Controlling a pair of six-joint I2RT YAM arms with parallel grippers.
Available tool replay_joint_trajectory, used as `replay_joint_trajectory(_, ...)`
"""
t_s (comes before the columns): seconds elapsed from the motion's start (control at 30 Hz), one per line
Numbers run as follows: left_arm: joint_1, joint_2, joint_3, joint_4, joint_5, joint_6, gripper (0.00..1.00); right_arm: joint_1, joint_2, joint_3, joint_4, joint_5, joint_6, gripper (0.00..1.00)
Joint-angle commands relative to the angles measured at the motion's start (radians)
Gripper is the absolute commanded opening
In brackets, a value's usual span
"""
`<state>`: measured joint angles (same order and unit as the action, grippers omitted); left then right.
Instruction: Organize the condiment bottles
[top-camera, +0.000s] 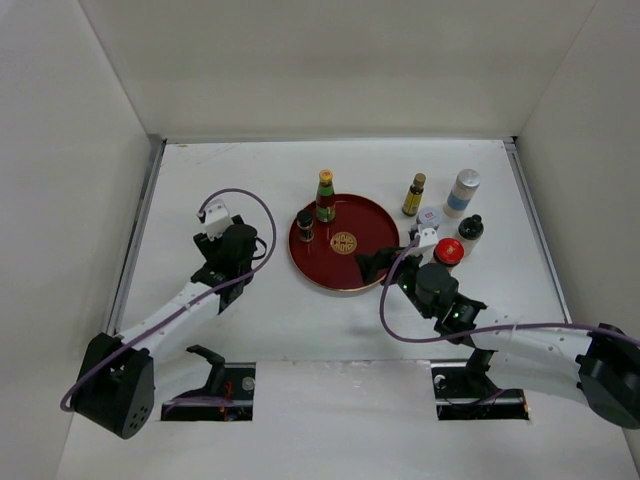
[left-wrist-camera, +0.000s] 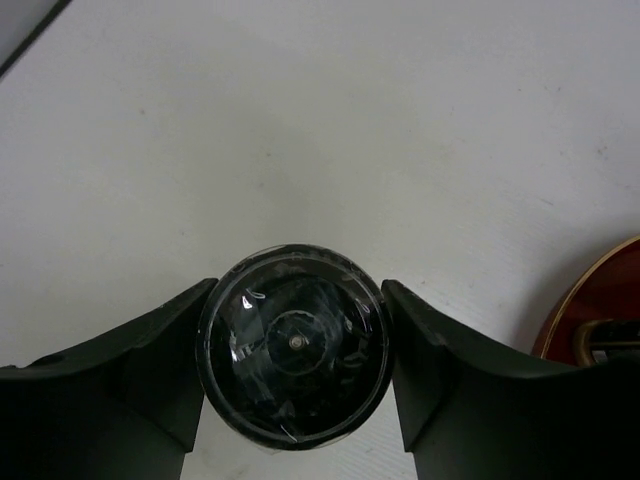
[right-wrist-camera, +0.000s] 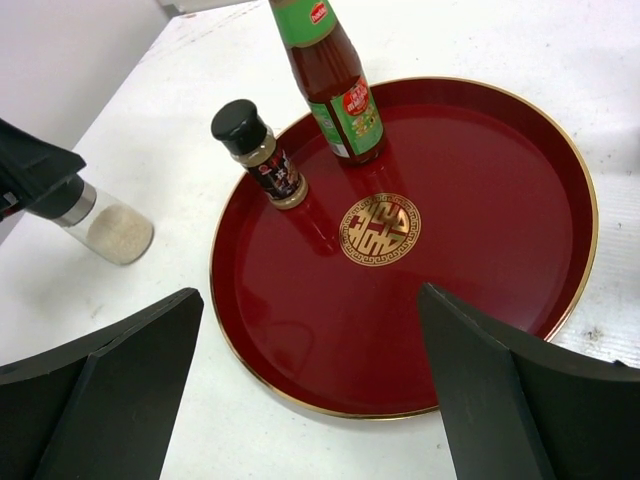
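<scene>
Shaker (left-wrist-camera: 292, 360) sits clamped in left claw (left-wrist-camera: 296, 310); right claw (right-wrist-camera: 310, 300) gapes over red tray (right-wrist-camera: 480, 180).

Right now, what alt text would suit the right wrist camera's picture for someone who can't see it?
A round red tray with a gold emblem holds a green-labelled sauce bottle and a black-capped jar, both upright. The open right fingers frame its near edge; left of the tray, the left fingers hold a clear shaker.

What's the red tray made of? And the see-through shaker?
The red tray is glossy, mirror-like, gold-rimmed: probably lacquered plastic or wood. The shaker has a clear body showing pale grains, glass or plastic; its silvery collar looks metal.
</scene>
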<state>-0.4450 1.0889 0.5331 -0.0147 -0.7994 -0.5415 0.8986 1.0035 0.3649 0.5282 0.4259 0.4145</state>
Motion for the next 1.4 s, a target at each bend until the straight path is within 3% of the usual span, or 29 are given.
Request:
replay_joint_trajectory(0.0,0.006,-0.027,-0.015,0.071,0.012,-0.008,0.52,0.012,0.003,0.036,0.049,-0.010,-0.008,0.95)
replay_joint_trajectory(0.1,-0.004,-0.067,-0.035,0.078,0.012,-0.005,0.41,0.012,0.006,0.039,0.043,-0.010,-0.010,0.94)
replay_joint_trajectory(0.23,-0.046,-0.153,-0.018,0.030,0.014,0.011,0.36,0.010,-0.003,0.026,0.055,-0.010,-0.005,0.94)
replay_joint_trajectory(0.47,-0.258,-0.264,0.063,-0.036,0.006,0.034,0.32,-0.002,-0.014,0.011,0.072,-0.001,0.000,0.89)
replay_joint_trajectory(0.53,-0.345,-0.250,0.087,-0.021,-0.009,0.032,0.32,-0.007,-0.013,0.012,0.069,-0.001,-0.002,0.78)
replay_joint_trajectory(0.67,-0.474,-0.155,0.154,0.053,-0.030,0.043,0.32,-0.008,-0.023,0.009,0.061,0.001,0.004,0.35)
replay_joint_trajectory(0.73,-0.502,-0.098,0.169,0.128,-0.034,0.067,0.32,-0.010,-0.019,0.019,0.043,0.005,0.004,0.26)
replay_joint_trajectory(0.8,-0.499,-0.046,0.176,0.224,-0.021,0.097,0.32,-0.010,-0.029,0.026,0.015,0.013,0.006,0.25)
replay_joint_trajectory(0.9,-0.478,0.049,0.192,0.330,0.014,0.144,0.32,0.003,-0.061,0.028,-0.004,0.051,0.020,0.32)
replay_joint_trajectory(1.1,-0.432,0.248,0.235,0.441,0.086,0.161,0.32,0.016,-0.164,0.020,-0.083,0.169,0.021,0.65)
replay_joint_trajectory(1.37,-0.398,0.325,0.220,0.496,0.134,0.178,0.34,0.036,-0.325,0.143,-0.532,0.509,0.055,0.91)
